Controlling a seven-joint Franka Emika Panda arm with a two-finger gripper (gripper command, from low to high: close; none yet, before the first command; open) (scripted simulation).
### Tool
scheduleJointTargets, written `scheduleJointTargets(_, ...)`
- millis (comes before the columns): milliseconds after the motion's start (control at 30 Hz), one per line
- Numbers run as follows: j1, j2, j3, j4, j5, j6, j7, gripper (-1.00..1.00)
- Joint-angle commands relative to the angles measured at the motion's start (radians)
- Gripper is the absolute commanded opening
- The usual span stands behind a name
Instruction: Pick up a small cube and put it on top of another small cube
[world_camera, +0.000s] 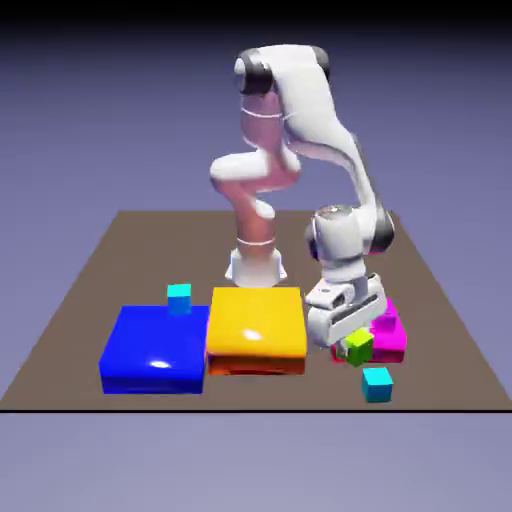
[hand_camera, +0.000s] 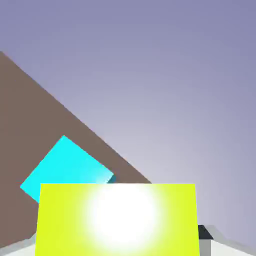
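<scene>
A: Where's the lime cube (world_camera: 356, 346) now?

B: Lower right of the exterior view, clamped in the gripper (world_camera: 352, 348), just in front of the magenta block (world_camera: 392, 334). In the hand view it fills the bottom middle of the frame, bright with glare, and hides most of the finger tips.

A: So the gripper is closed on it?

B: Yes, the jaws are pressed against two opposite faces. It appears to sit a little above the worktop (world_camera: 90, 290), though I can't be sure of the gap.

A: How will it handle?

B: My guess is light and rigid, with flat, glossy faces. Being so small, it gives little room for the pads, so a centred hold on parallel faces is best; an off-centre pinch could let it twist or slip.

A: And the target?

B: Likely the cyan cube (world_camera: 377, 383) just below it at lower right, which shows tilted at the hand view's lower left (hand_camera: 65, 167). Another cyan cube (world_camera: 179, 296) sits left of centre at the blue block (world_camera: 155, 349), beside the yellow block (world_camera: 256, 330).

A: What's the risk?

B: A small top face; a slight offset could topple it.
</scene>
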Motion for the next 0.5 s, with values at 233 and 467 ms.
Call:
scheduleJointTargets(233,-0.018,0.199,0.035,0.067,0.026,0.134,-0.031,1.00)
scheduleJointTargets(467,0.000,0.000,0.000,0.000,0.000,0.001,0.000,1.00)
